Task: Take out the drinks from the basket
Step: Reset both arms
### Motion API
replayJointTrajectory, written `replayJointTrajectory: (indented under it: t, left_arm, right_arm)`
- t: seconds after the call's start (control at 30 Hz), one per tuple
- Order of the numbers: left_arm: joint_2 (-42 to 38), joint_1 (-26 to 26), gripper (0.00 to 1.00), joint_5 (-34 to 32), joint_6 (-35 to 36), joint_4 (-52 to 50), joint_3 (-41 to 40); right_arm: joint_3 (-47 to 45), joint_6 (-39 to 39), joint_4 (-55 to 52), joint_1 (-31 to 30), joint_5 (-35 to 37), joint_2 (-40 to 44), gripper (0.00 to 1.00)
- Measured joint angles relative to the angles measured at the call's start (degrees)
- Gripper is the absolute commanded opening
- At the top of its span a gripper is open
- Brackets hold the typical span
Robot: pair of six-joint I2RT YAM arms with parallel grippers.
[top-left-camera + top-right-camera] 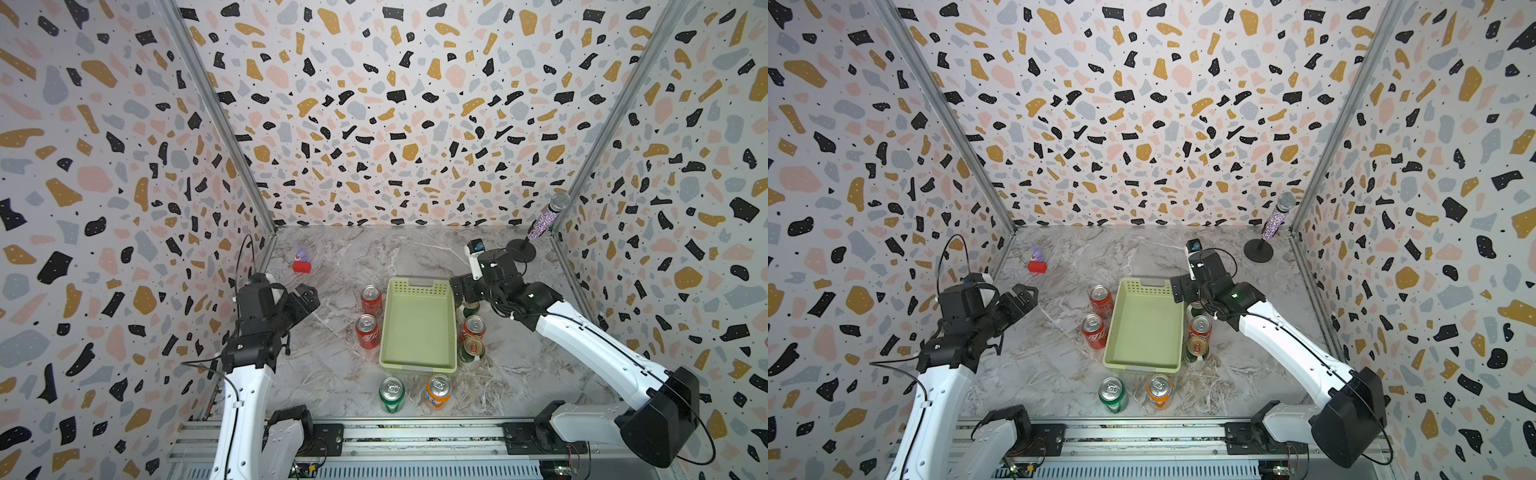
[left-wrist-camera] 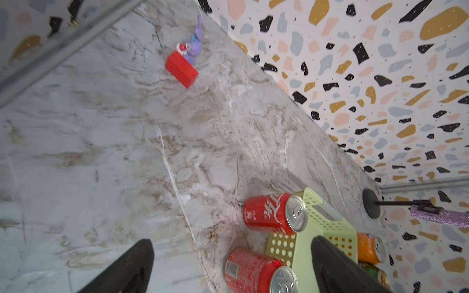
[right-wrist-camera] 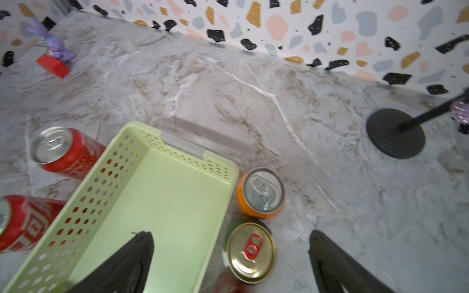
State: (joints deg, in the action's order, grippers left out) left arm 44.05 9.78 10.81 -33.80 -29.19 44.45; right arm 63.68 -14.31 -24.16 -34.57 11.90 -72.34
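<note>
The pale green basket stands empty in the middle of the table, with the drinks upright on the table around it. Two red cans stand along its left side. In front of it are a green can and an orange can. On its right are a red can and a gold-topped dark green can. My right gripper hangs open over an orange can and another gold-topped can. My left gripper is open and empty, left of the red cans.
A red block with a purple toy sits at the back left. A glittery microphone on a black round stand is at the back right, just behind my right arm. Patterned walls close in three sides.
</note>
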Motion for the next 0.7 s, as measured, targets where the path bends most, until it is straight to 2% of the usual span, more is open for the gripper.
replayJointTrajectory:
  t: [0.13,0.37,0.53,0.7]
  left_arm:
    - [-3.76,-0.98,1.0,-9.84,-2.71,5.2,-6.49]
    - [-1.9,-4.15,1.0,-25.38,-3.45,14.53,-12.85]
    - [3.67,-5.42,1.0,-35.28,-1.64,23.71,-14.84]
    - [12.09,-5.42,1.0,-40.3,2.08,30.45,-14.93]
  right_arm:
    - [-3.15,0.04,1.07,2.69,1.4,1.7,1.0]
    - [-10.27,0.66,5.35,10.78,4.15,1.77,1.0]
    - [-13.03,1.97,7.41,16.52,5.99,-0.13,1.0]
    - [-13.31,3.74,10.25,18.86,7.69,-3.61,1.0]
